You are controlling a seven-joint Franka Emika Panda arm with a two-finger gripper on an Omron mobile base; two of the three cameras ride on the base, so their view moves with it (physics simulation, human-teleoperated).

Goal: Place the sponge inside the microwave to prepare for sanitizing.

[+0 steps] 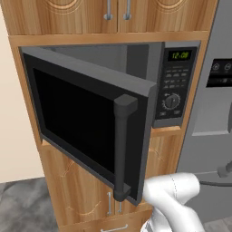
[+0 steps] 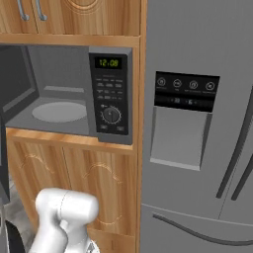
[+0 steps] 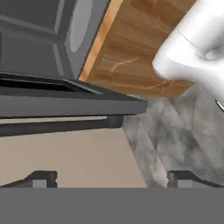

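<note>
Microwave point(image 2: 74, 89) door point(image 1: 86, 122) swung wide, turntable point(image 2: 59, 111) bare, ready for sponge; gripper point(image 3: 111, 179) jaws apart, nothing held.

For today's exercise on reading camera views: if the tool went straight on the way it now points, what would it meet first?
The open tool looks past the microwave door edge and bar handle. Straight ahead lie beige wall and grey floor, so probably nothing close, though depth is unclear.
</note>
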